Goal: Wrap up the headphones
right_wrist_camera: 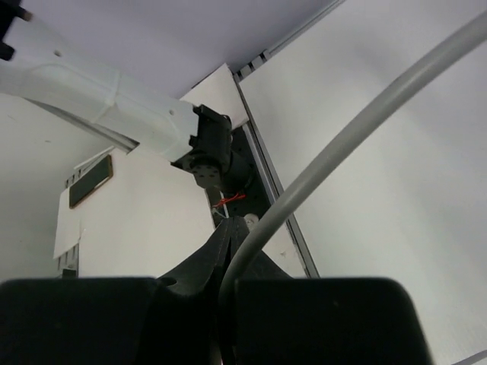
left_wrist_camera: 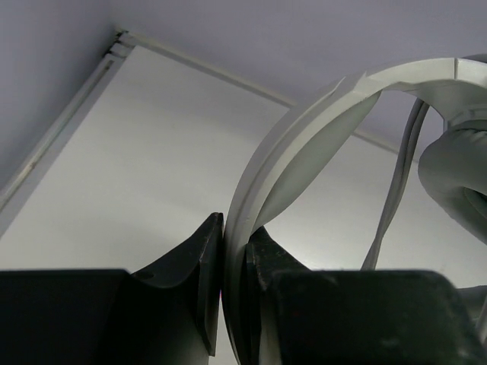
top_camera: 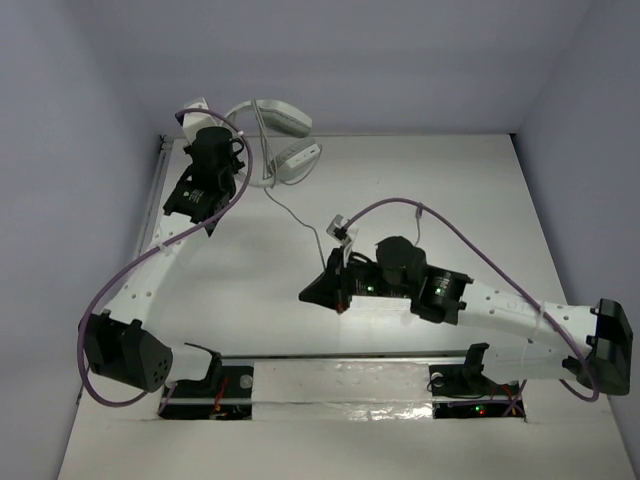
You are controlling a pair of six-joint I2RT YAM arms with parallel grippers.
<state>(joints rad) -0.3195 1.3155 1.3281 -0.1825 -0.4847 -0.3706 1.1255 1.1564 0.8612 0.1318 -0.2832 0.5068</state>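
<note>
The white headphones (top_camera: pixel 283 133) are held up over the far left of the table, near the back wall. My left gripper (top_camera: pixel 207 128) is shut on the headband (left_wrist_camera: pixel 304 129); the band runs up from between the jaws (left_wrist_camera: pixel 232 237). One grey earcup (left_wrist_camera: pixel 456 171) shows at the right edge of the left wrist view. The thin grey cable (top_camera: pixel 295 213) runs from the headphones across the table to my right gripper (top_camera: pixel 312 292) at the table's middle. That gripper is shut on the cable (right_wrist_camera: pixel 342 144), which passes between its jaws (right_wrist_camera: pixel 232 245). The plug is hidden.
Thick purple robot cables (top_camera: pixel 455 232) loop over both arms. The left arm's base (right_wrist_camera: pixel 209 148) shows in the right wrist view. Grey walls close in the table at the back and on the left. A rail (top_camera: pixel 340 357) runs along the near edge.
</note>
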